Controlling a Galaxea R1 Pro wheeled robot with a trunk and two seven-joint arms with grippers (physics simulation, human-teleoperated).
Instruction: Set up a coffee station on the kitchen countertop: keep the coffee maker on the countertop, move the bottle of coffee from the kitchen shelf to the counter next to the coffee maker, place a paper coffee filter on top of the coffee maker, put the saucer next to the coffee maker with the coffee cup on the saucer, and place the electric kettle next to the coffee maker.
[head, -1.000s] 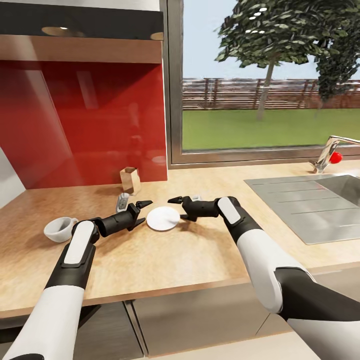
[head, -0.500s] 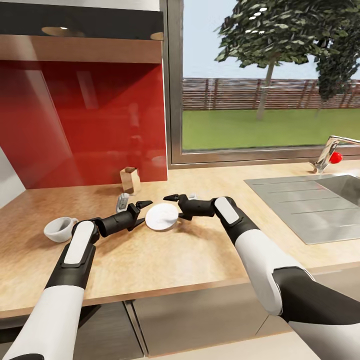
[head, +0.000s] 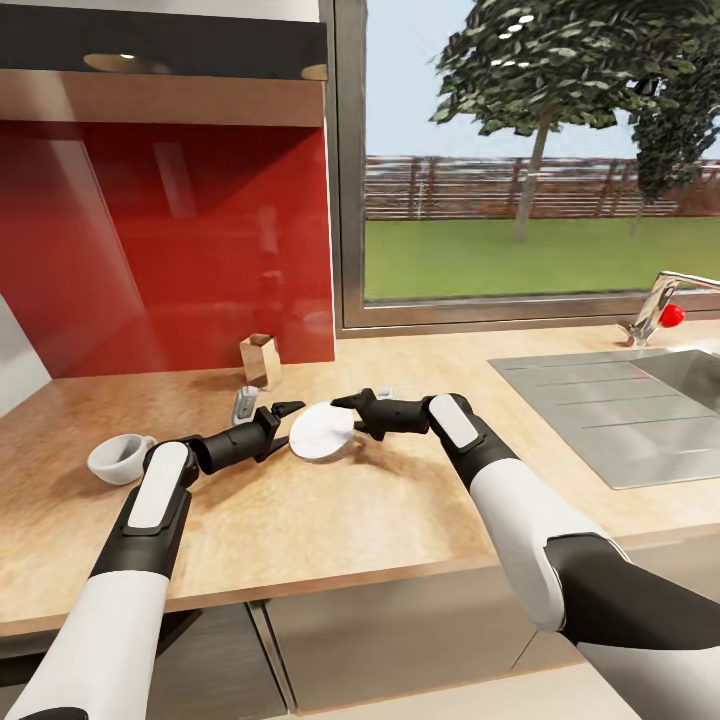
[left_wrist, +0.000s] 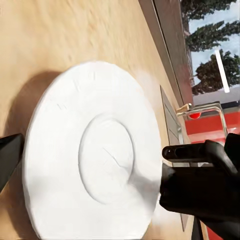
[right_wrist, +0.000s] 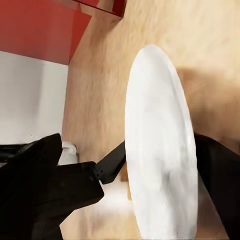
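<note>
Looking first at the saucer (head: 322, 432): stands tilted on the kitchen countertop (head: 350, 510), far rim raised, near-left rim seemingly down on the wood. Looks rigid, thin and glazed, so probably light but slippery, and likely to chip if dropped on its edge. Offers no handle; best taken at the rim, one finger over the lip and one under, not at the sunken centre (left_wrist: 107, 152).

Not yet pinched at the raised rim by the right gripper (head: 347, 418), fingers still open above and below the edge as far as can be judged from the left wrist view (left_wrist: 172, 167). Seen almost edge-on from the right wrist (right_wrist: 157, 145), which fits such a steep tilt. Needs a firm but not hard squeeze, since a smooth rim held at one point may swing or slide out.

Waits just beside the opposite rim: the left gripper (head: 288, 425), fingers spread and empty, not touching as far as visible. Could steady the lower edge if needed.

Sits well apart to the left, upright on the same worktop: the coffee cup (head: 120, 458).
</note>
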